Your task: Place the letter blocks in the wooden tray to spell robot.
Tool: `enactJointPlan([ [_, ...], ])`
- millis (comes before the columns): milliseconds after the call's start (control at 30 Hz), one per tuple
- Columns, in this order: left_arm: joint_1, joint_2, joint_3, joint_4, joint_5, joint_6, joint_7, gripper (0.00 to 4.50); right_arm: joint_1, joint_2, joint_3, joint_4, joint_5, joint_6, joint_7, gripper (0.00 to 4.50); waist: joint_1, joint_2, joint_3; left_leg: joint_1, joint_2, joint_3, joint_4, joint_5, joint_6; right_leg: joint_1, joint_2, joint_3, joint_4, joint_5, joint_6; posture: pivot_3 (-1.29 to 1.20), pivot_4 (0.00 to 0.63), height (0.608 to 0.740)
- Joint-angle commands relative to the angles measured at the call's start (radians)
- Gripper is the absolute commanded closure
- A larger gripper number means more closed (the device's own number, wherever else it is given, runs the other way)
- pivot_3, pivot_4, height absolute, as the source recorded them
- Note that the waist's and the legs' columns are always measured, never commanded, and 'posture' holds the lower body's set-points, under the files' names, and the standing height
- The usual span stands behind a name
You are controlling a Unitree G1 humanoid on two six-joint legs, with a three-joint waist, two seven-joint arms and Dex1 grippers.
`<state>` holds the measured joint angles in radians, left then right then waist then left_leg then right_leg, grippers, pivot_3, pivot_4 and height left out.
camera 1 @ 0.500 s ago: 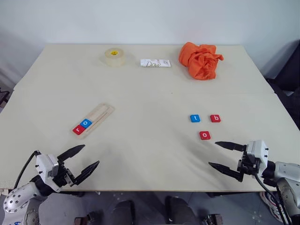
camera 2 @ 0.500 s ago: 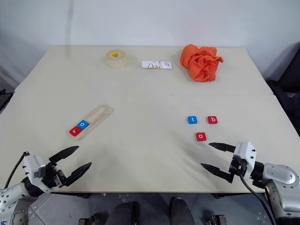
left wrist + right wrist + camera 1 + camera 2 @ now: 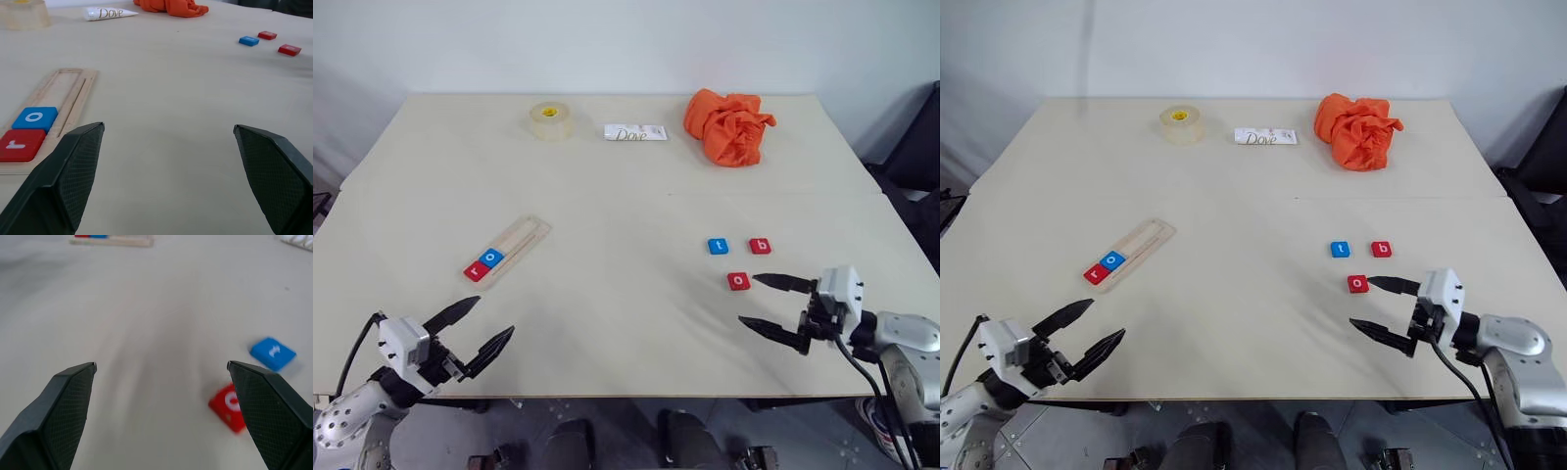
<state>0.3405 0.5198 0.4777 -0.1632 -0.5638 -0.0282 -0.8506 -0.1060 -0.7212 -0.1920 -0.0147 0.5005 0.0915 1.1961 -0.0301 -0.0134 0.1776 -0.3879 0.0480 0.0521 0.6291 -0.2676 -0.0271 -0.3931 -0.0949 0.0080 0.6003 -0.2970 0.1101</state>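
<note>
Right gripper (image 3: 767, 304) spread wide, empty, upper fingertip just beside red o block (image 3: 738, 281). Left gripper (image 3: 475, 330) spread, empty, near table edge. Wooden tray (image 3: 509, 250) holds red r (image 3: 475, 271), blue o (image 3: 492, 258). Blue t (image 3: 719, 246), red b (image 3: 761, 246) loose on table.

Your wooden tray (image 3: 509, 250) is a long, narrow strip of pale wood with rounded corners, lying flat and slanted, its far end toward 1 o'clock. At its near end sit a red r block (image 3: 475, 271) and, touching it, a blue o block (image 3: 492, 258). Well off at 3 o'clock from the tray, three loose blocks lie flat: a blue t (image 3: 719, 246), a red b (image 3: 761, 246) just beside it, and a red o (image 3: 738, 281) at 6 o'clock of those two.
</note>
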Motion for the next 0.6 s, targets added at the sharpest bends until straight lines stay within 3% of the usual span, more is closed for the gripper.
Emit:
enactJointPlan([
  [33, 0.021, 0.037, 0.093, -0.015, -0.019, 0.047, 0.055, 0.0, -0.076, 0.019, 0.02, -0.032, 0.02, 0.016, -0.012, 0.02, 0.001, 0.0, 0.0, 0.0, 0.0, 0.0, 0.0, 0.0, 0.0, 0.0, 0.0, 0.0, 0.0, 0.0, -0.001, 0.0, 0.15, 0.74],
  [133, 0.037, 0.058, 0.143, -0.026, -0.009, 0.095, 0.104, 0.0, -0.142, 0.031, 0.041, -0.013, 0.022, 0.028, -0.004, 0.02, 0.001, 0.0, 0.0, 0.0, 0.0, 0.0, 0.0, 0.0, 0.0, 0.0, 0.0, 0.0, 0.001, -0.006, -0.011, 0.0, 0.15, 0.74],
  [333, -0.035, 0.156, 0.135, 0.036, -0.005, 0.258, 0.132, 0.0, -0.206, 0.044, 0.062, 0.007, 0.025, 0.019, 0.024, 0.02, 0.006, -0.001, 0.0, -0.001, 0.0, -0.001, 0.0, 0.0, 0.001, 0.0, -0.002, -0.001, 0.001, -0.006, -0.011, 0.0, 0.15, 0.74],
  [433, -0.116, 0.206, 0.102, 0.091, 0.012, 0.336, 0.147, 0.0, -0.231, 0.049, 0.073, -0.008, 0.033, 0.043, 0.027, 0.02, 0.003, -0.001, 0.0, -0.001, 0.0, 0.0, 0.001, 0.0, 0.001, -0.001, -0.002, -0.001, 0.003, -0.005, -0.01, 0.0, 0.15, 0.74],
  [600, -0.363, 0.277, -0.023, 0.298, 0.087, 0.321, 0.081, 0.0, -0.215, 0.028, 0.107, -0.09, 0.052, 0.081, 0.079, 0.02, 0.003, -0.001, 0.0, 0.0, -0.001, 0.0, 0.0, 0.0, 0.0, -0.002, 0.0, -0.002, 0.006, 0.001, 0.002, 0.0, 0.15, 0.74],
])
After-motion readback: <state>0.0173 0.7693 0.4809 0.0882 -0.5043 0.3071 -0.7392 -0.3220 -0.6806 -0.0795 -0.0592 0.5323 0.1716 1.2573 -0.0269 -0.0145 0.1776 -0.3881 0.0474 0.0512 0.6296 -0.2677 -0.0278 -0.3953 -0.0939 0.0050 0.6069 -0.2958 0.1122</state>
